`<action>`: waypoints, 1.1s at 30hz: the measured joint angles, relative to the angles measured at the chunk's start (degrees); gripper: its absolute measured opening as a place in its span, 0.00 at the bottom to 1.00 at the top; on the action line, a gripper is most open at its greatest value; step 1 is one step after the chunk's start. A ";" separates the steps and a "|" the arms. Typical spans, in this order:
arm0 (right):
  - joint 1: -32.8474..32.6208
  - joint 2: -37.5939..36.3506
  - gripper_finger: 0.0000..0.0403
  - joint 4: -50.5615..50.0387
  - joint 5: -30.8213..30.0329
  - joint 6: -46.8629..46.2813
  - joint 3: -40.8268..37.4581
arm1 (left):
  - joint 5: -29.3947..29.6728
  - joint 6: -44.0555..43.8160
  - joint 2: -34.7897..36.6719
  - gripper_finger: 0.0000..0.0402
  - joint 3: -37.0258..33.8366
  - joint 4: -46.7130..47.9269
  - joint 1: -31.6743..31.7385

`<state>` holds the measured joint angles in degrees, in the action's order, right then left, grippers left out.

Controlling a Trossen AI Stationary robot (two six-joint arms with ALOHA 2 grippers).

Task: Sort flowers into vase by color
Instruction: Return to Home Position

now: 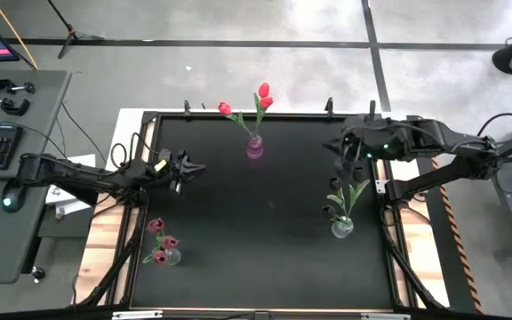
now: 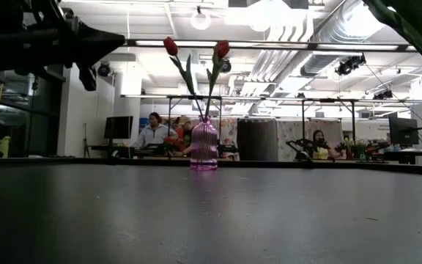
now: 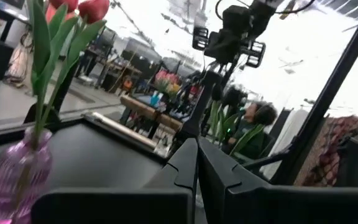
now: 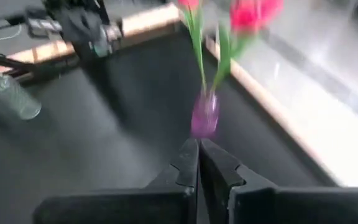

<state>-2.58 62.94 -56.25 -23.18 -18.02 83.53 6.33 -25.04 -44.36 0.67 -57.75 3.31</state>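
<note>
Positions are clock directions from the centre of the table (image 1: 265,231) in the high view.

1. Left gripper (image 1: 194,167): at 10 o'clock, above the table, fingers pressed together, holding nothing.
2. Right gripper (image 1: 338,153): at 2 o'clock, fingers pressed together, holding nothing.
3. Red tulips (image 1: 263,93): 3 heads, standing in the purple vase (image 1: 254,147) at 12 o'clock.
4. Pink tulips (image 1: 160,240): 3 heads, in the left clear vase (image 1: 172,258) at 8 o'clock.
5. Dark tulips (image 1: 332,197): in the right clear vase (image 1: 342,228) at 4 o'clock.
</note>
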 joint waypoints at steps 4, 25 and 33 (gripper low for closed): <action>-0.18 -0.18 0.02 -9.53 5.38 -10.87 0.00 | -0.03 0.66 0.37 0.00 0.02 1.24 0.00; -1.22 -36.40 0.00 26.48 5.49 0.91 -33.06 | -0.18 1.12 0.29 0.00 0.02 1.37 0.02; 5.54 -50.04 0.00 47.49 13.72 2.87 -51.41 | -0.18 1.14 0.29 0.00 0.02 1.37 0.02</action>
<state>2.96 12.89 -8.75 -9.46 -15.15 32.12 6.15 -23.90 -44.07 0.69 -56.38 3.33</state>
